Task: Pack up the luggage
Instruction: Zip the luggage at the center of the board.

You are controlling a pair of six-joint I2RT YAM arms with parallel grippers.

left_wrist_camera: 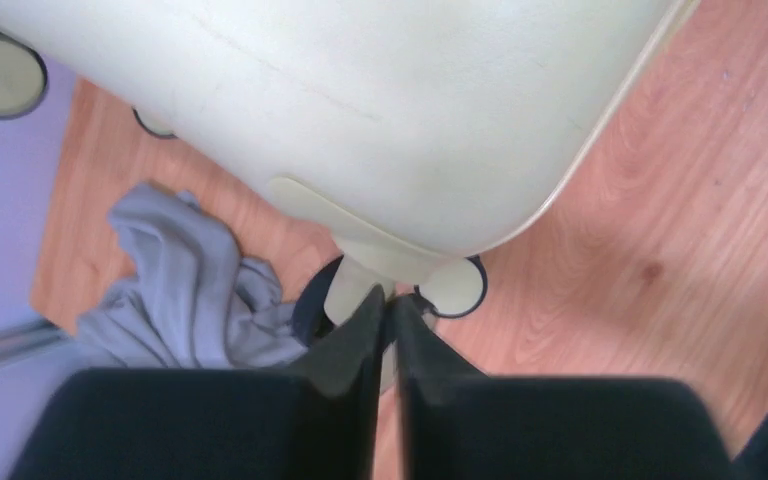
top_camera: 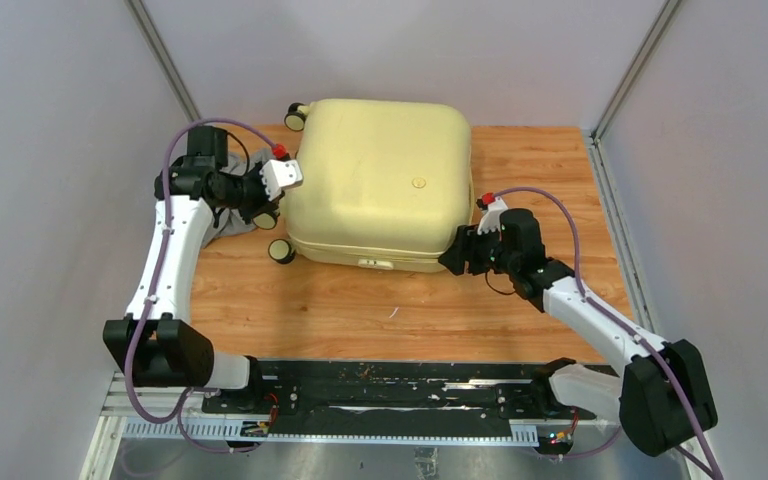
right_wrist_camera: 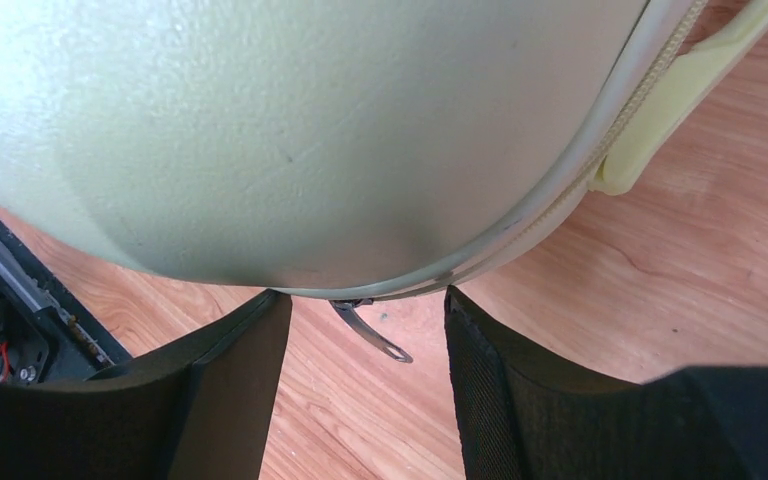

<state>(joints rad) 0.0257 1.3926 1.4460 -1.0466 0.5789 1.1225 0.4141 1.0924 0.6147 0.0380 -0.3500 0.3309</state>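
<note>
At the far left, a crumpled grey cloth [left_wrist_camera: 190, 290] lies on the wooden table [top_camera: 360, 310] beside the left gripper [left_wrist_camera: 385, 298]. Its claw is drawn nearly together, tips at a small black-and-cream wheel [left_wrist_camera: 455, 285]; we cannot tell whether it nips anything. The large pale-yellow hard-shell suitcase [top_camera: 380, 185] lies flat and closed mid-table, towards the back. At its near right corner we see the right gripper [right_wrist_camera: 365, 295], claw apart, with a metal zip pull [right_wrist_camera: 370, 335] dangling between the fingers.
</note>
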